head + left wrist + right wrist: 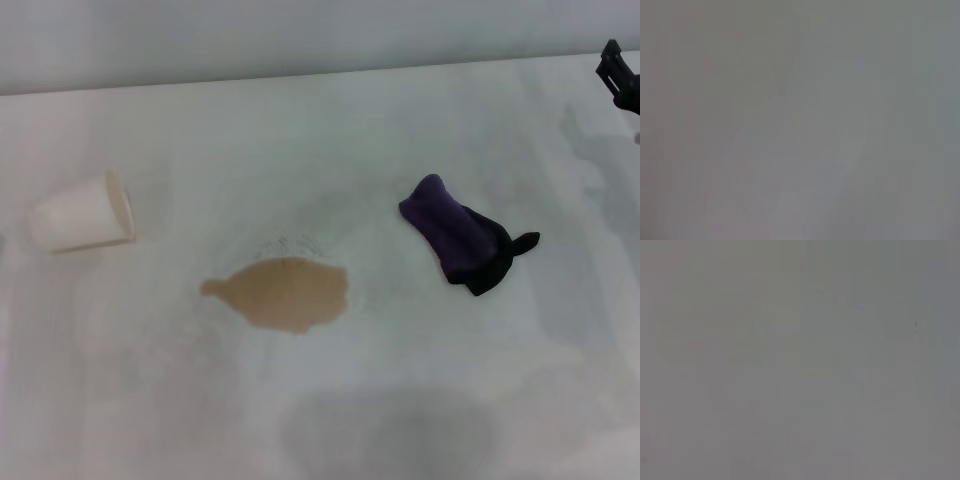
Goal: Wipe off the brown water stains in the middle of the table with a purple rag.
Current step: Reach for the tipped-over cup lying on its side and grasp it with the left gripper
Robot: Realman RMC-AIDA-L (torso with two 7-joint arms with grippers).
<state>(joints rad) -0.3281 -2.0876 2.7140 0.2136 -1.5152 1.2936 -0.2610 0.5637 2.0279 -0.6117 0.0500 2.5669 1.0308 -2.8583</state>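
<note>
The brown water stains (285, 293) form a tan blotch with a small pointed lobe near the middle of the off-white table (320, 140). Lying to the right of the blotch, apart from it, is the purple rag (458, 235), a dark purple bundle with a black edge and a pointed black corner. My right gripper (618, 75) pokes in as a black tip at the far right edge, well behind and to the right of the rag, with nothing seen in it. The left gripper is out of view. Both wrist views give only plain grey.
A cream paper cup (82, 213) lies on its side at the left of the table, clear of the stain. A grey shadow patch (390, 430) falls on the tabletop near the front edge.
</note>
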